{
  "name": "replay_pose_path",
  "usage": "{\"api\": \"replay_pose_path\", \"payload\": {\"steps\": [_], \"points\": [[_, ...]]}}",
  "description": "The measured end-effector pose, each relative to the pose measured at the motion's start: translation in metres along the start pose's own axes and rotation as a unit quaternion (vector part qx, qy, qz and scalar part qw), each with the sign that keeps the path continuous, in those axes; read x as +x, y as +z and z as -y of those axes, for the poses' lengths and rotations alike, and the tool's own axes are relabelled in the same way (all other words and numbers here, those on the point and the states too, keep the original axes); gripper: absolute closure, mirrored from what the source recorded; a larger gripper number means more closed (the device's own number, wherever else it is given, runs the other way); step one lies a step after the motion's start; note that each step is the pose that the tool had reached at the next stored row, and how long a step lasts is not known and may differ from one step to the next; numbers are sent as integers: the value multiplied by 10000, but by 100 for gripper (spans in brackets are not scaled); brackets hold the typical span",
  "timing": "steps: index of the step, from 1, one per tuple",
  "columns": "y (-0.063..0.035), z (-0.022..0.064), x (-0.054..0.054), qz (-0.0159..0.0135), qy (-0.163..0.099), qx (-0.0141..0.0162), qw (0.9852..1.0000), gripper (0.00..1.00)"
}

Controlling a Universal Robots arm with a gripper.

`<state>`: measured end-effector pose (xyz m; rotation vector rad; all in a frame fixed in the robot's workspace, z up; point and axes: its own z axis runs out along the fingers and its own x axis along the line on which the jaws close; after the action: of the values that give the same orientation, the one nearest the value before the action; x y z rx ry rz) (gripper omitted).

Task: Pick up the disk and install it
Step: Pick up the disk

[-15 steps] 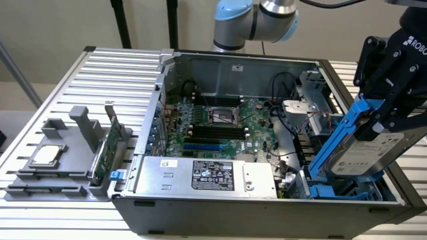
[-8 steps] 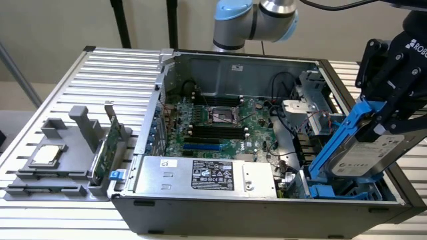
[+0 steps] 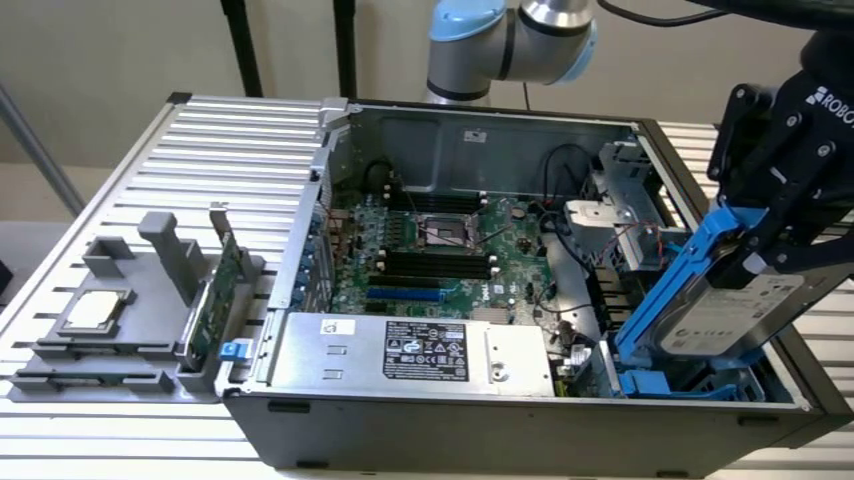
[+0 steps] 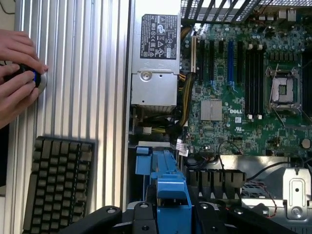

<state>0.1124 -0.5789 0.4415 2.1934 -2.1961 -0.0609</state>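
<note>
Clearly the black robot pincer [image 3: 778, 250] is clamped on the flat silver-grey metal disk [image 3: 731, 315] with its white label and bright blue plastic carrier frame; the disk hangs tilted, its lower end inside the open grey computer case [image 3: 534, 420] at the exterior view's right; a person's hands [image 4: 17, 73] rest on the ribbed metal desk [image 4: 87, 73]

Disk [image 3: 738, 312]: flat silver-grey metal body, white label on exposed face, bright blue plastic carrier frame [image 3: 671, 285] along edges. Pose: steeply tilted, upper end toward exterior view's right. Lower end inside open computer case [image 3: 507, 425], at corner on exterior view's right. Clamped in gripper [image 3: 770, 250]. Wrist view: carrier frame [image 4: 171, 192] seen end-on.
</note>
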Motion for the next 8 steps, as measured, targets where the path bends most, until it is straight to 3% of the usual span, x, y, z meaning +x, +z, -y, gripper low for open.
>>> {"api": "replay_pose_path", "payload": {"steps": [8], "points": [[46,0,0,-1,32,0,10000,67]]}}
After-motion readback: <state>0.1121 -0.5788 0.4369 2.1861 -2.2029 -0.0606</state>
